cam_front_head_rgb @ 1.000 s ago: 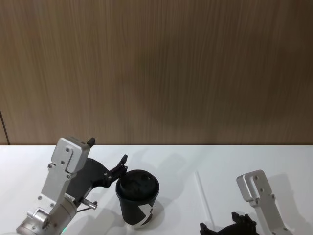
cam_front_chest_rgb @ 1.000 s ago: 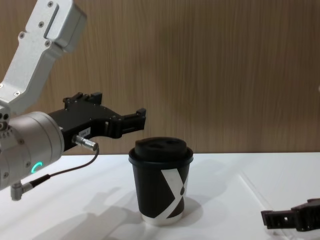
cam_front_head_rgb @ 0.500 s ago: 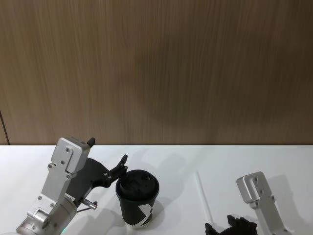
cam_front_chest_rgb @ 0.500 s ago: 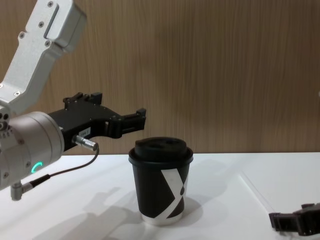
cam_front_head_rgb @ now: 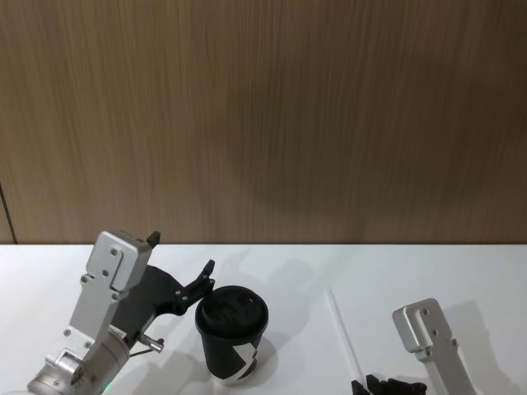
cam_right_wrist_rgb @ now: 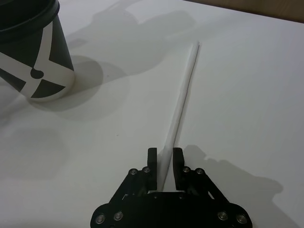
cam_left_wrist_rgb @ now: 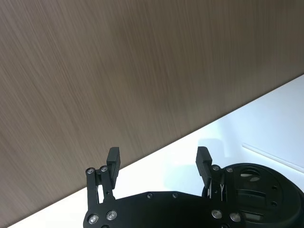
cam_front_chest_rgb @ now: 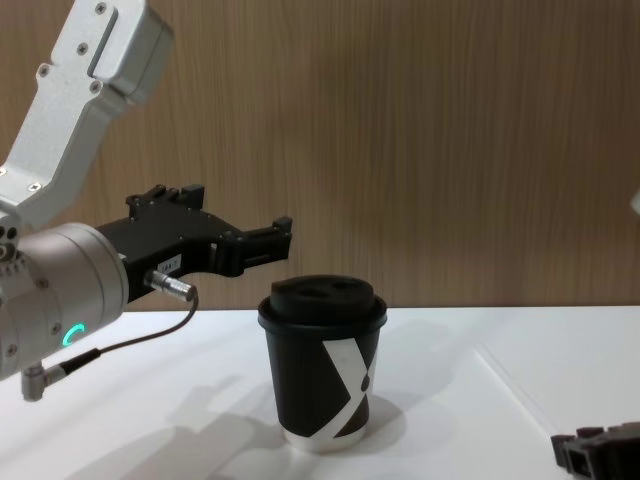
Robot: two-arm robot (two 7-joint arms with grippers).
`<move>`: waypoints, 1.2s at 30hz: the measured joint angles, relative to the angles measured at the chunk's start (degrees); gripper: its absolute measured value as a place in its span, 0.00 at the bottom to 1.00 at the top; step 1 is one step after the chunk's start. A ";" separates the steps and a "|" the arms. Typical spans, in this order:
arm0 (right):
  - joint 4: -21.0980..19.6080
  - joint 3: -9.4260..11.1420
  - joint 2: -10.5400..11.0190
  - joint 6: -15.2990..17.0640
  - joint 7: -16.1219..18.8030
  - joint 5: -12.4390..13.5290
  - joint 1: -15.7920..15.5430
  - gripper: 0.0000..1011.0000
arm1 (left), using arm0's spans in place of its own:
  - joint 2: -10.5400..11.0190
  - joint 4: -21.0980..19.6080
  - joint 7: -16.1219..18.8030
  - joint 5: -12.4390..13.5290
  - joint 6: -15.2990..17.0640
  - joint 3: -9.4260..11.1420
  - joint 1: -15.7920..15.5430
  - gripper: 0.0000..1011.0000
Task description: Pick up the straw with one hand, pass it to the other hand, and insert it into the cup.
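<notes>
Since a second ago, your black right gripper [cam_right_wrist_rgb: 165, 159], on the arm with the flat light grey panel [cam_front_head_rgb: 428, 329], had slid back toward 6 o'clock, low over the white table [cam_front_head_rgb: 461, 271]. Nothing else had shifted.

You had one long, thin white straw [cam_front_head_rgb: 343, 329], one small black paper cup [cam_front_chest_rgb: 322, 370] with a black plastic lid [cam_front_chest_rgb: 322, 297] and a white crossed stripe, and two grippers.

The straw lay flat on the table at the cup's 3 o'clock, apart from it. Its long axis ran from 12 to 6 o'clock, the far end leaning slightly toward 11.

Your right gripper sat at the straw's 6 o'clock end. Its fingers [cam_right_wrist_rgb: 152, 161] stood a narrow gap apart on either side of that end, with nothing lifted. Your long flat black left gripper [cam_left_wrist_rgb: 158, 159], with the silver cylindrical wrist [cam_front_chest_rgb: 60, 300], hung above the table at the cup's 10 o'clock. It was spread wide and empty, one fingertip [cam_front_head_rgb: 208, 270] just beside the lid's rim.

The right wrist view gave you the fingers straddling the straw, where the head view gave just that gripper's back at its lower edge. The chest view showed the green ring light [cam_front_chest_rgb: 68, 335] on the silver wrist and the cup upright from the side. The left wrist view looked down on the lid's top.
</notes>
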 joint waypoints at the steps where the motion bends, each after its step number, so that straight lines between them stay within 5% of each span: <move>1: -0.01 -0.01 0.00 0.00 0.07 -0.03 -0.05 0.23 | 0.00 0.00 0.00 0.00 0.00 0.00 0.00 0.99; 18: 0.24 0.12 -0.60 -0.76 0.90 -0.54 -0.60 0.06 | 0.00 0.00 0.00 0.00 0.00 0.00 0.00 0.99; 36: 1.57 2.29 -3.87 -9.09 -1.19 -1.95 0.43 0.00 | 0.01 0.00 0.00 0.00 0.00 0.00 0.00 0.99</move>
